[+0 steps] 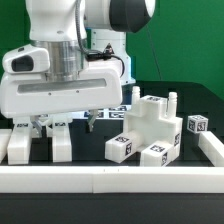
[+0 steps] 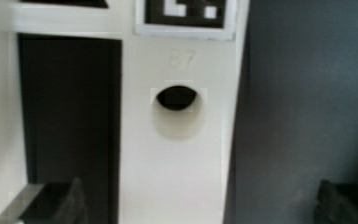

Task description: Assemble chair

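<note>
My large white gripper (image 1: 62,124) hangs low over the exterior view's left side, jaws wide open. Directly under it lies a long white chair part (image 1: 60,138). In the wrist view that part (image 2: 176,130) runs between my dark fingertips (image 2: 60,200), with a round dark hole in its face and a square tag at its far end. A gap shows on both sides of it, so nothing is gripped. A second white chair part (image 1: 18,142) lies parallel beside it. On the exterior view's right stands a chunky cluster of tagged white chair parts (image 1: 150,130).
A small tagged white cube (image 1: 197,125) sits beyond the cluster at the far right. A raised white rail (image 1: 110,180) borders the black table along the front and up the right side. The arm's base stands behind the gripper.
</note>
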`<state>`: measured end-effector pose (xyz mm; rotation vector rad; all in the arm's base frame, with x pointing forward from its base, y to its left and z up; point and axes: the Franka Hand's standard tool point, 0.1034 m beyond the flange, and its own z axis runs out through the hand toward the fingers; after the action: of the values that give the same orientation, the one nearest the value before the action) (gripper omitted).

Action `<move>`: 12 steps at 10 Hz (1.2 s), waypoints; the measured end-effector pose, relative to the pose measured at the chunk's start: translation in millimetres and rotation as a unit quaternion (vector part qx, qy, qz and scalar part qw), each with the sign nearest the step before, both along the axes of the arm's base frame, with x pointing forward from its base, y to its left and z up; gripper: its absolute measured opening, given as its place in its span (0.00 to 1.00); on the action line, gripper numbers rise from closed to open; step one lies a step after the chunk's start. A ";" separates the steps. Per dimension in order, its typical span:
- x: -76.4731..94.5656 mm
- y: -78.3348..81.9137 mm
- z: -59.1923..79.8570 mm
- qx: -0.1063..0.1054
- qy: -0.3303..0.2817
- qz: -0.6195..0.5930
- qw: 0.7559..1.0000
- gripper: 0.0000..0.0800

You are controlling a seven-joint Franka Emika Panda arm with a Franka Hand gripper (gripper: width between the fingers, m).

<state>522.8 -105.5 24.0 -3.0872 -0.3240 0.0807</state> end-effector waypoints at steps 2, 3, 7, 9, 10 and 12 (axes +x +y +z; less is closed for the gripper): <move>-2.6 -1.9 -6.5 -0.001 0.005 0.000 1.000 0.81; -3.8 -2.3 -8.5 -0.001 0.007 0.000 1.000 0.81; -7.2 -3.3 -18.0 -0.002 0.015 -0.001 1.000 0.81; -5.2 -3.1 -18.0 -0.002 0.014 -0.001 1.000 0.81; -5.2 -3.5 -18.1 -0.002 0.014 -0.001 1.000 0.81; -5.6 -3.6 -18.4 -0.002 0.014 -0.001 1.000 0.81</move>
<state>517.2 -109.1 5.6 -3.0873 -0.3206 0.1252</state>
